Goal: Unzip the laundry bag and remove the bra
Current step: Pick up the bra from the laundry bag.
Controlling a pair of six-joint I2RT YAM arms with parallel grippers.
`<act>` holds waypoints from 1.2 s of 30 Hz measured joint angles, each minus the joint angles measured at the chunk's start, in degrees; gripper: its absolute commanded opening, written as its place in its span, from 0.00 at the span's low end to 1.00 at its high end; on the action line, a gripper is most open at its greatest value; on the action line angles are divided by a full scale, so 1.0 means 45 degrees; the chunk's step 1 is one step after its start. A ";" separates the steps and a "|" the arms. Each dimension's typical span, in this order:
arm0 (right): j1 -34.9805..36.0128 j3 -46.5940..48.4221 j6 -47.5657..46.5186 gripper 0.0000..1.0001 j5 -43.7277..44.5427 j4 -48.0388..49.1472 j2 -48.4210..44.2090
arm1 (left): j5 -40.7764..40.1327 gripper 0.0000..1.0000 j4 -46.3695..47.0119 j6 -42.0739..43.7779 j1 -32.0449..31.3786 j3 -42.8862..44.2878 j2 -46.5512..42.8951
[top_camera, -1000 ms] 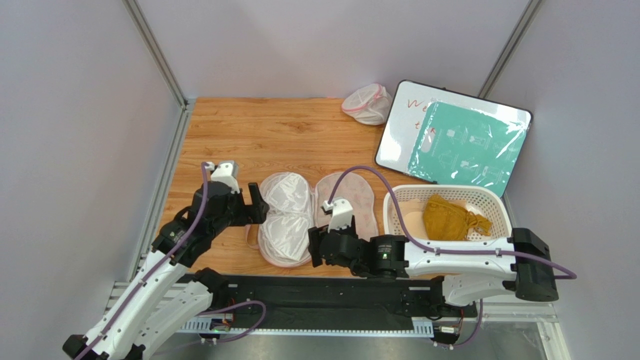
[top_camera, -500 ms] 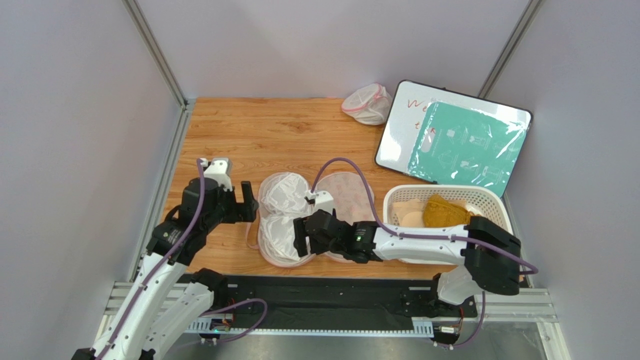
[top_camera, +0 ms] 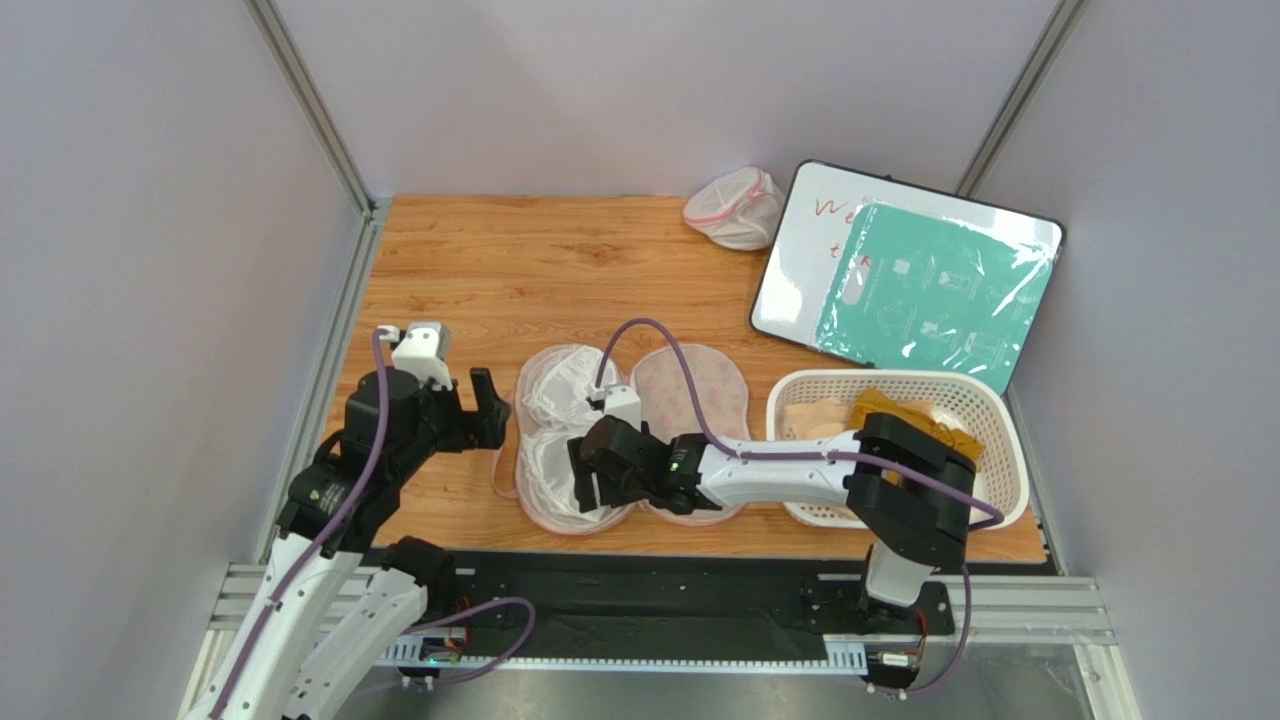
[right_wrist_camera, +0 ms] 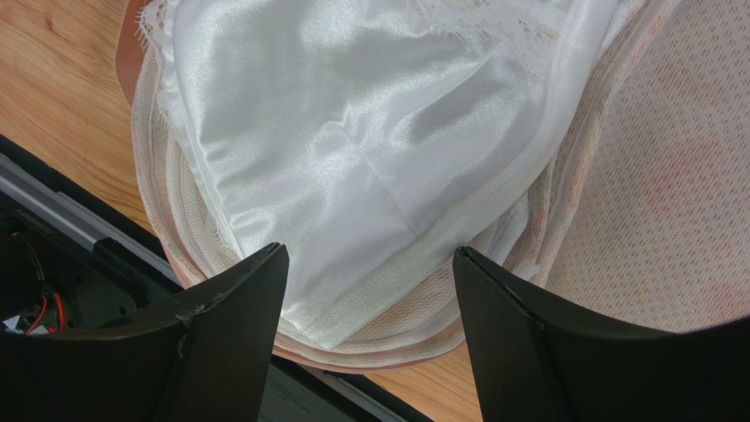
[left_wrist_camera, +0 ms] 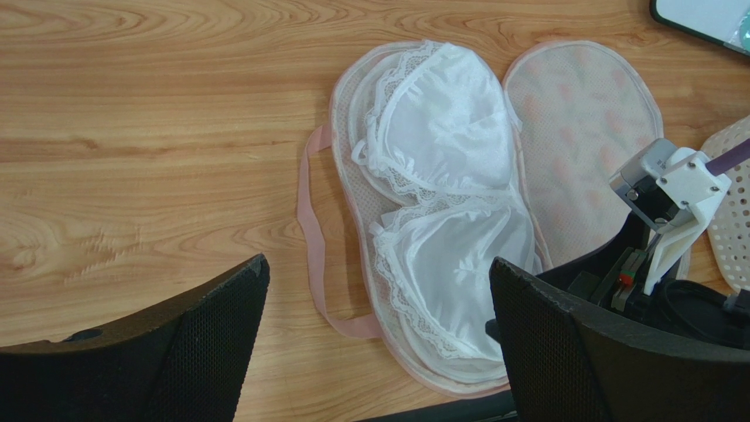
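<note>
The laundry bag lies unzipped and spread flat, its printed cream lid folded out to the right. On its left half rests the white satin and lace bra. My right gripper hovers open over the bra's near cup and the bag's edge, with nothing gripped. Left of the bag, my left gripper stands wide open above the bag's pink strap, holding nothing.
A white basket with a mustard cloth stands at the right. Behind it lies a whiteboard under a teal packet. A small white mesh pouch sits at the back. A black rail runs along the near edge.
My right arm has shifted a little left and lowered over the bra's near end. The left gripper has drawn back a little to the left. The bag and bra lie unchanged.
</note>
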 measured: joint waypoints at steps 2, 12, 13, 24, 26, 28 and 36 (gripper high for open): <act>0.0000 0.0010 0.0112 0.74 0.0024 -0.0112 0.0034 | 0.0005 1.00 -0.0010 -0.0010 0.0005 -0.0005 0.0010; -0.0097 0.0335 0.0355 0.66 0.0097 -0.0321 0.0369 | 0.0063 1.00 -0.0044 -0.0015 0.0005 -0.0029 0.0015; -0.0121 0.0398 0.0384 0.66 0.0083 -0.0321 0.0457 | 0.0073 1.00 -0.0053 -0.0015 0.0005 -0.0029 0.0015; -0.0316 0.0593 0.0622 0.00 -0.0053 -0.0529 0.0729 | 0.0126 1.00 -0.0068 -0.0015 0.0005 -0.0034 0.0015; -0.0321 0.0821 0.0563 0.00 -0.0053 -0.0690 0.0729 | 0.0141 1.00 -0.0068 -0.0015 0.0005 -0.0034 0.0015; -0.0321 0.1166 0.0452 0.00 -0.0039 -0.0947 0.0724 | 0.0151 1.00 -0.0068 -0.0015 0.0005 -0.0034 0.0015; -0.0321 0.1851 -0.0277 0.00 0.0578 -0.1841 -0.0457 | 0.0170 1.00 -0.0068 -0.0010 0.0005 -0.0058 0.0015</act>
